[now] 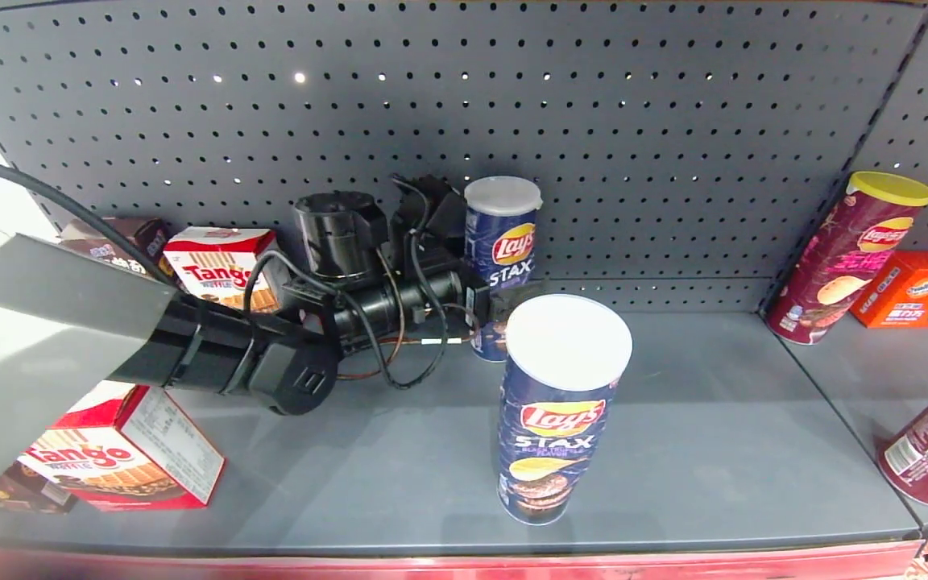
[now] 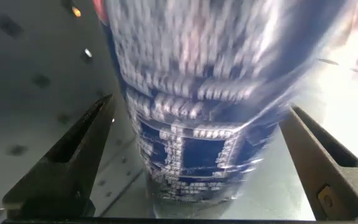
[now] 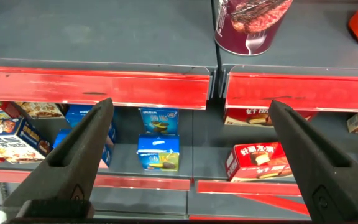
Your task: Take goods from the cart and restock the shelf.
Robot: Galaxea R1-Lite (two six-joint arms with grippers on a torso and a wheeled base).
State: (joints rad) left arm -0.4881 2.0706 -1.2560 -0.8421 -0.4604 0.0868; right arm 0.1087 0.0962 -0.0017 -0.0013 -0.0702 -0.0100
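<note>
The left gripper (image 1: 504, 312) is reaching in from the left front corner of the shelf (image 1: 714, 419) to its rear edge. There a rear crisp can (image 1: 502, 234) is standing upright, just in front of the perforated back panel (image 1: 633, 121). In the left wrist view the jaws are standing released, one on each side of the can's lower body. A thin gap is showing at either side, so nothing is being gripped.

Since the can is resting on its own base, the step in hand is probably the set-down of one item, with the letting go done. The next move is likely calling for a straight pull back toward the left, along the shelf. The jaws would need to stay spread so that neither side is dragging on the can. The arm would also need to keep off the front crisp can (image 1: 561, 403), which is standing near the middle of the front edge.

The right gripper (image 3: 191, 104) is hanging below the shelf's red front edge. Its jaws are wide apart and empty, and it is facing lower shelves of boxed goods.

The rear can is a tall, narrow cylinder in dark blue, wearing a pale flat lid and a red and yellow badge. Being so slim for its height, it is likely to be tipping at a light sideways knock.
</note>
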